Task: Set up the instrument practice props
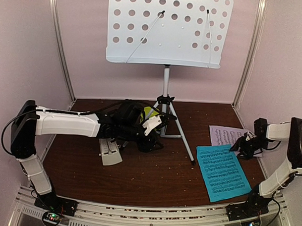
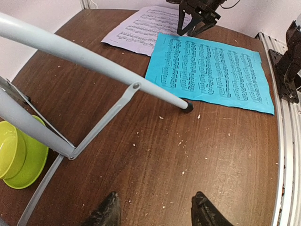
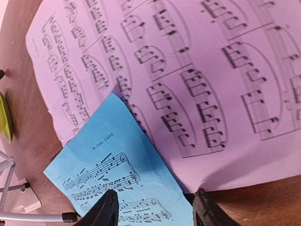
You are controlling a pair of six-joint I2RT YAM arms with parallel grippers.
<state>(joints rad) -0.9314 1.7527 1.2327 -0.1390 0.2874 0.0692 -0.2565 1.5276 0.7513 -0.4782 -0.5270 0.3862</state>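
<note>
Right arm elbow-high, right gripper [image 3: 155, 209] unclenched, empty, angled down; pale pink paper music sheet [image 3: 197, 70] ahead of fingertips, blue paper music sheet [image 3: 117, 165] corner beneath them.

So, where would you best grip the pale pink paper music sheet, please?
Take the pale pink sheet by its near edge, just right of where the blue paper music sheet overlaps it, coming straight down with the open right gripper. It lies flat on the brown wooden table, and that edge seems slightly raised, casting a shadow.

2 music sheets [image 1: 222, 171] right of tripod [image 1: 166, 84]
</note>
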